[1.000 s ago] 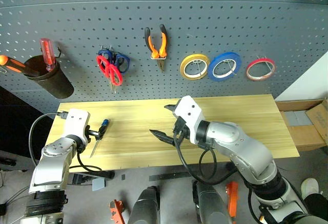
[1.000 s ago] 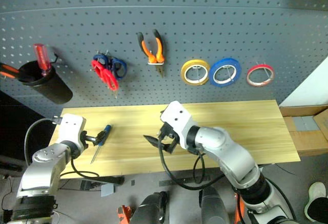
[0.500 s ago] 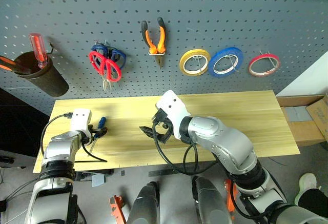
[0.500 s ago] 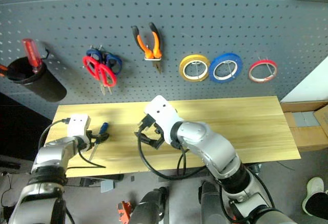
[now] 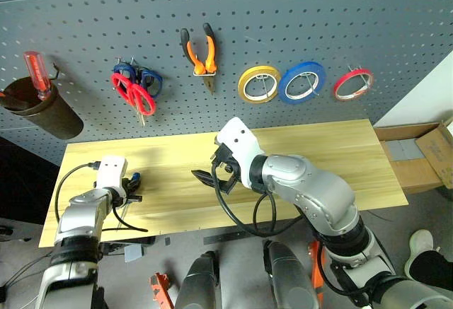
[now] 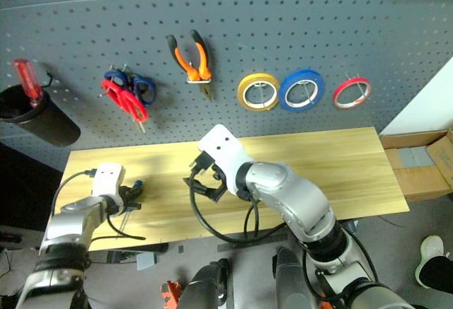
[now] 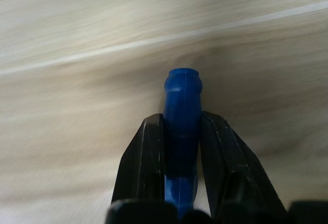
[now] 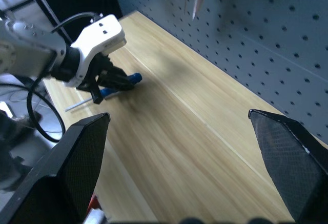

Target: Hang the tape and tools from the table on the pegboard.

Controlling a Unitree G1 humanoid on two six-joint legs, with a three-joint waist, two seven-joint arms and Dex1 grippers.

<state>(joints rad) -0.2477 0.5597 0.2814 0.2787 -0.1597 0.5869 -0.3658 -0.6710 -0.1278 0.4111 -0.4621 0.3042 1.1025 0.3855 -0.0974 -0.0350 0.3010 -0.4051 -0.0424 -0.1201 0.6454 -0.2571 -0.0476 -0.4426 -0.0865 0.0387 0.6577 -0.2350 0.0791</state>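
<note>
Your left tool is clamped on the blue screwdriver lying on the worktop — lift it straight, steady — while the right tool hangs open beside.

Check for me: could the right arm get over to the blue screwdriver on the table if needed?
Probably yes: the table between is bare, but the left gripper is already shut on the blue screwdriver, crowding access for the open right gripper.
</note>
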